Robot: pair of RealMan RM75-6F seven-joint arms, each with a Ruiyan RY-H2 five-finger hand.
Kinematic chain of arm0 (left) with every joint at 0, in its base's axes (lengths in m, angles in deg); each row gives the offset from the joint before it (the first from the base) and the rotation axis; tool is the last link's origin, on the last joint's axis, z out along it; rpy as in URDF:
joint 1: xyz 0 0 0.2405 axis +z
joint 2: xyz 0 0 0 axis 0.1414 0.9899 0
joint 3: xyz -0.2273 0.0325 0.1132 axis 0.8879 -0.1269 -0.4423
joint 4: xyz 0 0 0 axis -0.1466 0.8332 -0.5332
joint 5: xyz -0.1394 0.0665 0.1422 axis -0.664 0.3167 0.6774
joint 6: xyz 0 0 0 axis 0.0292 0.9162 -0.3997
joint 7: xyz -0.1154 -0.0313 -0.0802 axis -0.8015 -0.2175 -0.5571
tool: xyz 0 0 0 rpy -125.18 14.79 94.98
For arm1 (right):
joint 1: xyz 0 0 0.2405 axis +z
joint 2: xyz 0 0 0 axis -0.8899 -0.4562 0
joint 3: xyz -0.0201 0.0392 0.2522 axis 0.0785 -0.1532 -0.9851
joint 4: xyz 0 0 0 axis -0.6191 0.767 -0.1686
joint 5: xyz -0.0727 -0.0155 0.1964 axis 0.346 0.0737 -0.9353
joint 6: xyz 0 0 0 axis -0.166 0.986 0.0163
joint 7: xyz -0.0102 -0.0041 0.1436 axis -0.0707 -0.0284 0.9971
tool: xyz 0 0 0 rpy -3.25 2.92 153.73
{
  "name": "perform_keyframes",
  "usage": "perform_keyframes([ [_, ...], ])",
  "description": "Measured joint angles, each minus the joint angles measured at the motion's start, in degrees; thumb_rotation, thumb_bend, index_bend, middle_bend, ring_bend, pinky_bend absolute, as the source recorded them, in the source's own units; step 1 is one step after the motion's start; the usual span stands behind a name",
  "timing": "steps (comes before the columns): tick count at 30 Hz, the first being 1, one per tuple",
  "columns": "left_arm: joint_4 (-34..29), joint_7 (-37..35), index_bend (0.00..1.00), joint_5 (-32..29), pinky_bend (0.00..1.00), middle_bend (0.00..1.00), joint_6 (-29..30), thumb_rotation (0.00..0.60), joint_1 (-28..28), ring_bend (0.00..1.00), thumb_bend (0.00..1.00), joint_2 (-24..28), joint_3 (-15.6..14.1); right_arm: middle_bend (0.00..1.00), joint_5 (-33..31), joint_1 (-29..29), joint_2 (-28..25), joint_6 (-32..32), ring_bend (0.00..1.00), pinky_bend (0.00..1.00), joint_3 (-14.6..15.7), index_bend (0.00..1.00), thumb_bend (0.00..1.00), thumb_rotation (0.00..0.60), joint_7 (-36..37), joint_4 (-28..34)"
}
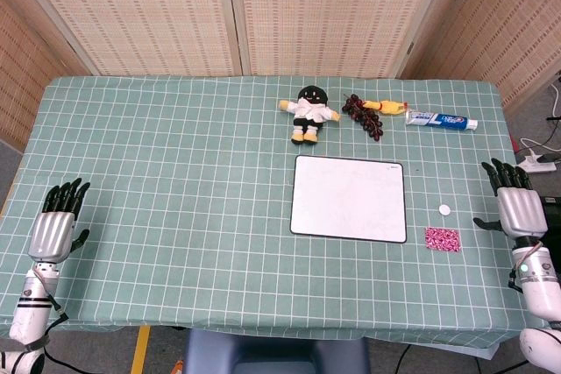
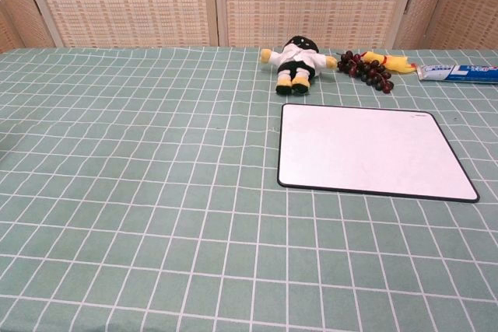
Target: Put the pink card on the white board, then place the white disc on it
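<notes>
Hands rest at the lower corners of the head view: the left hand (image 1: 54, 221) at lower left and the right hand (image 1: 517, 201) at lower right, both with fingers spread and holding nothing. On the green checked worktop (image 1: 175, 172), the rectangular white board with a black rim (image 1: 350, 198) lies bare, right of centre. Just right of it sits the small white disc (image 1: 444, 209), with the pink patterned card (image 1: 442, 239) below the disc, apart from it.

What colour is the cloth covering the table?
The tablecloth is pale green with a white grid, clearest in the chest view.
</notes>
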Motion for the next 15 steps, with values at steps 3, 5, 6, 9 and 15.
perform_keyframes([
  [3, -0.2, -0.6, 0.00, 0.1, 0.00, 0.00, 0.2, 0.600, 0.1, 0.00, 0.22, 0.2, 0.0, 0.00, 0.4, 0.0, 0.3, -0.2, 0.00, 0.00, 0.3, 0.07, 0.00, 0.600, -0.6, 0.1],
  [5, -0.3, -1.2, 0.00, 0.2, 0.00, 0.00, 0.4, 0.600, 0.2, 0.00, 0.22, 0.3, 0.0, 0.00, 0.5, 0.1, 0.4, 0.1, 0.00, 0.00, 0.4, 0.07, 0.00, 0.600, -0.9, 0.0],
  [6, -0.4, -1.5, 0.00, 0.2, 0.00, 0.00, 0.5, 0.600, 0.2, 0.00, 0.22, 0.3, 0.0, 0.00, 0.6, 0.1, 0.4, 0.2, 0.00, 0.00, 0.5, 0.07, 0.00, 0.600, -1.0, 0.2],
  [9, -0.6, -2.8, 0.00, 0.5, 0.00, 0.00, 0.7, 0.600, 0.2, 0.00, 0.22, 0.4, -0.1, 0.00, 1.5, 0.1, 0.3, -0.1, 0.00, 0.00, 0.9, 0.08, 0.00, 0.600, -0.8, 0.9],
  [15, -0.4, -4.5, 0.00, 1.5, 0.00, 0.00, 0.5, 0.600, -0.3, 0.00, 0.22, 0.6, -0.7, 0.00, 3.1, 0.2, -0.6, 1.8, 0.00, 0.00, 3.1, 0.17, 0.00, 0.600, -2.1, 4.3],
])
